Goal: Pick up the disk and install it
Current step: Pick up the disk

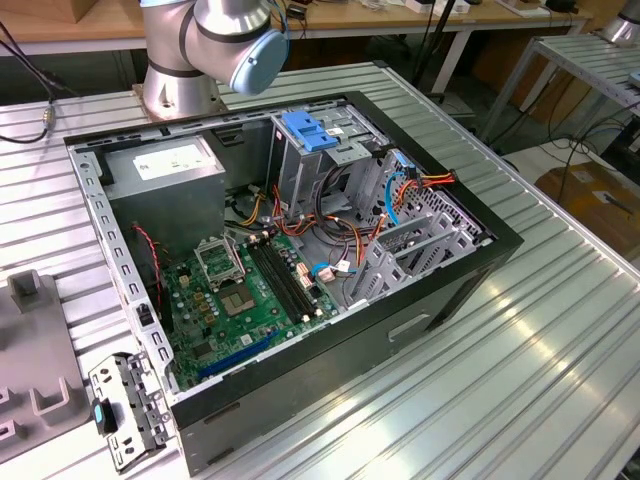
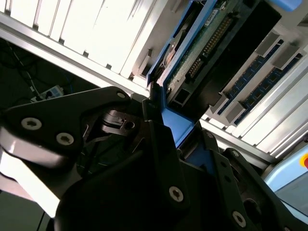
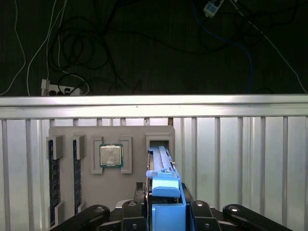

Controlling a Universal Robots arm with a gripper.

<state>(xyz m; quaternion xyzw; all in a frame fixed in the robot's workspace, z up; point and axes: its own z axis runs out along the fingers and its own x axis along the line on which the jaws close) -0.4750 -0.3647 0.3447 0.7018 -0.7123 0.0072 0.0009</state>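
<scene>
First wrist view shows the fingers (image 3: 139, 214) clamped on the blue carrier (image 3: 166, 192) of the disk (image 3: 162, 161), which stands edge-on at a slot (image 3: 158, 143) in the grey holder (image 3: 134, 139) on the bench (image 3: 240, 159). A tilted pull could jam it in the slot or loosen the grip.

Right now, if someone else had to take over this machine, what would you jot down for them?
Gripper: shut on the disk, which stands on edge in its blue frame.
Disk: at its slot in the grey tray, next to a processor chip. I cannot tell whether it has lifted clear.
Done: the grasp.
Left: the disk is not yet in the open computer case, so carrying and installing remain.
</scene>
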